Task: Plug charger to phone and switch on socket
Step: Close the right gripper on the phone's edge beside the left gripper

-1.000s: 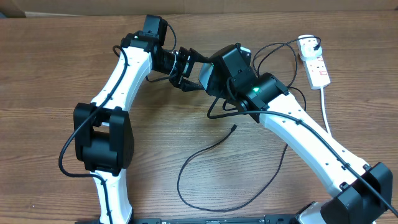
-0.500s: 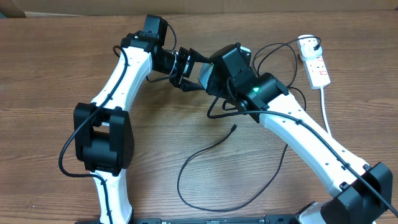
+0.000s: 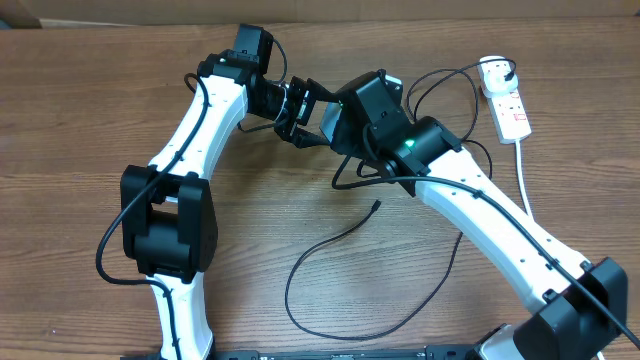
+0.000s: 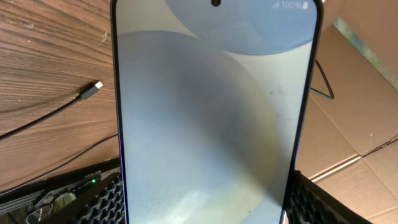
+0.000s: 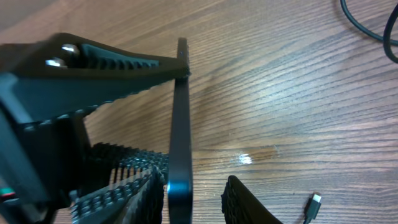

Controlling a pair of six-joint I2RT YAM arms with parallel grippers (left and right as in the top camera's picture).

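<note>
The smooth, flat phone (image 4: 214,124) is held tight by the ridged black left gripper (image 4: 208,200). The right gripper (image 5: 193,194) is spread apart around its thin edge.

Only txt: "100%", top-rt corner of phone (image 4: 214,124) screen.

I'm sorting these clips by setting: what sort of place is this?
Probably a robotics lab or test bench, not a home: a left arm and a right arm at a wood-grain table, plain cardboard behind it, plus a power strip and a loose cable.
</note>
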